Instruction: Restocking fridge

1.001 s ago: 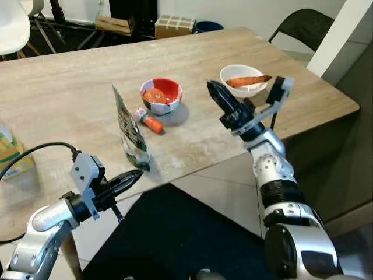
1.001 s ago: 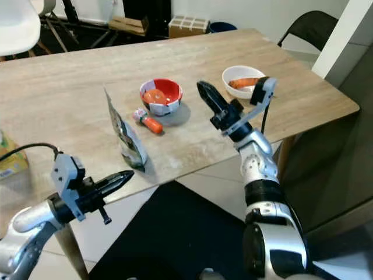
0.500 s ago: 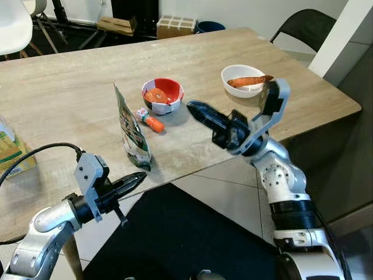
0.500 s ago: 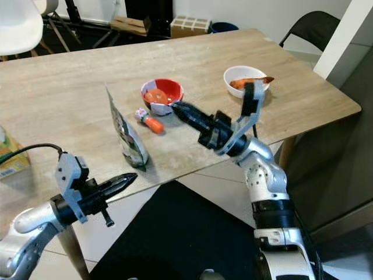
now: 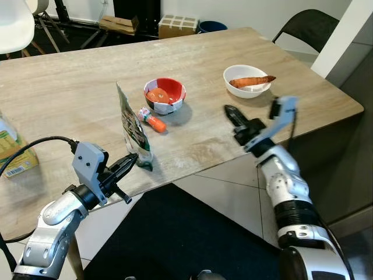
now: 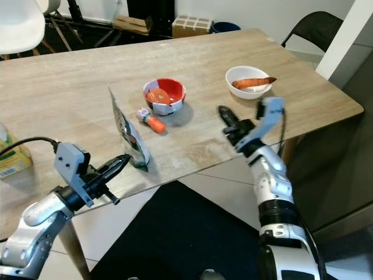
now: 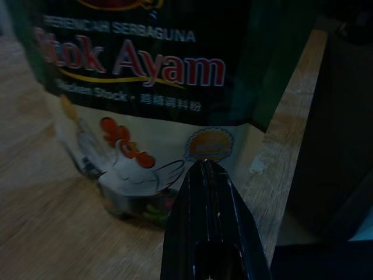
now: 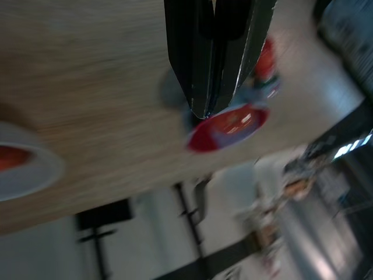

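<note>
A wooden bench (image 5: 70, 87) fills the upper part of the head views. Near its front edge, left of centre, a green pouch (image 5: 133, 129) stands upright and edge-on — the left wrist view reads "Stok Ayam" on it above a drawn chicken. The left hand (image 5: 129, 163) sits at lower left of the frame, its black fingers pressed together in a closed point right at the pouch's bottom corner; whether the tip touches the pouch cannot be told.

Just right of the pouch lies a small orange-capped bottle (image 5: 150, 120) on its side, and beyond it stands a red bowl (image 5: 165, 95) with something orange inside. The right hand (image 5: 234, 116) hovers over the bench right of centre, fingers closed on nothing, pointing toward the bowl — the right wrist view is blurred but shows the bowl past the fingertips.

A white bowl (image 5: 247, 81) holding a carrot (image 5: 252, 81) stands at upper right. A yellow-green carton (image 5: 11, 153) sits at the left edge.
</note>
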